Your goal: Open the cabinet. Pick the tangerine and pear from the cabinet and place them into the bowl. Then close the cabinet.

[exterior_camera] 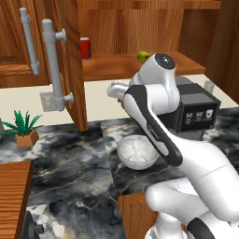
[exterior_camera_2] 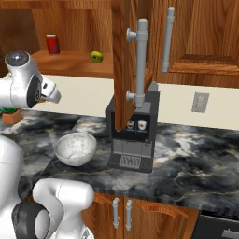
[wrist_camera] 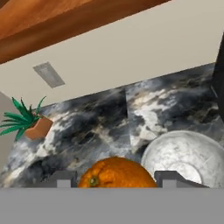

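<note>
Midway between shelf and bench, the claw (wrist_camera: 116,179) was clamped on the tangerine (wrist_camera: 116,173), the fruit sitting between its two dark fingertips (wrist_camera: 61,178) in the hand view. Both doors of the cabinet (exterior_camera: 70,60) stood open, and the pear (exterior_camera_2: 96,57) sat on the wooden shelf inside, well apart from a red can (exterior_camera_2: 52,44) at the shelf's other end.

The bowl (wrist_camera: 188,157) rested on the dark marbled bench (exterior_camera: 70,168) just beside a black coffee machine (exterior_camera_2: 133,135). In the hand view it lay below the claw and off to one side, its rim close to the tangerine but not under it; the fruit hung over bare bench. Judged from that offset, the coming move called for a short carry sideways toward the bowl's middle, then a descent before letting go. Released from where it hung, a round fruit could well strike the rim or the bench and roll away.

From the right base camera the arm's wrist (exterior_camera_2: 28,86) hovered above and to the side of the bowl, with the claw tucked behind it. A small potted plant (exterior_camera: 23,128) stood on the bench farther along, clear of the path. With one fruit in transit and the other on the shelf, the task appeared roughly a third done.
</note>
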